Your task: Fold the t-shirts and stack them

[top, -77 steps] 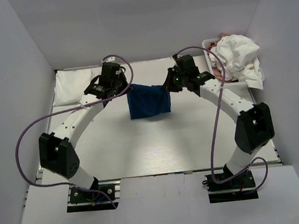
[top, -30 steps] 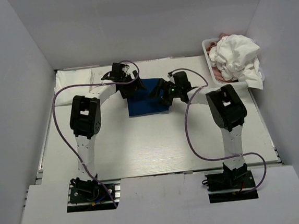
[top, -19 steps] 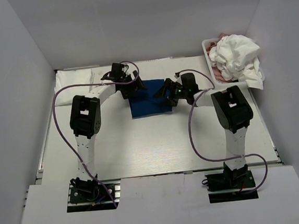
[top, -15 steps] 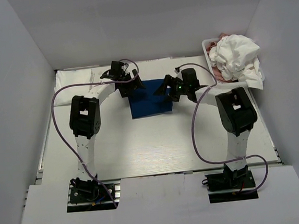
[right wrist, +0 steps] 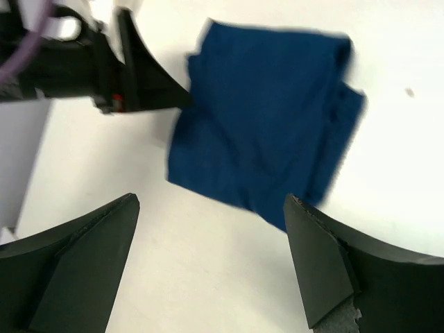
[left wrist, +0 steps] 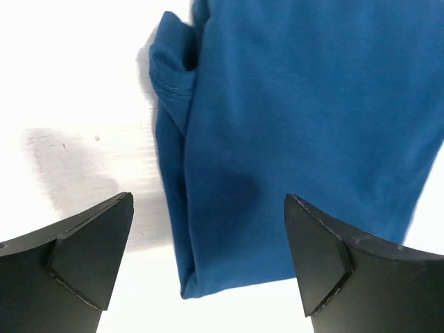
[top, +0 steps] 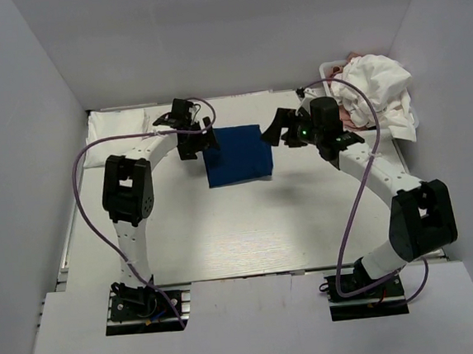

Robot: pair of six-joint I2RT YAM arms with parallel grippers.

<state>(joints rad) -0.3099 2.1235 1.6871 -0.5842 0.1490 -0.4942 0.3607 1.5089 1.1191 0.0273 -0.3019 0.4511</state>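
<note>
Left gripper (left wrist: pixel 208 200): jaws spread wide, holding nothing, poised over the blue shirt's left edge.
Right gripper (right wrist: pixel 211 199): jaws wide, empty, up and off to the shirt's right.
Blue shirt (top: pixel 237 154): folded to a rectangle, flat on the table (top: pixel 225 236), between both grippers.
Handling: likely light, soft and limp; the layers may slip apart.
Hold: judged best at the two side folds, pinching all layers.
White cloth (top: pixel 116 125): folded, far left edge.
Basket (top: pixel 324 69): far right corner, heaped with crumpled white and pink clothes (top: pixel 374 86).
</note>
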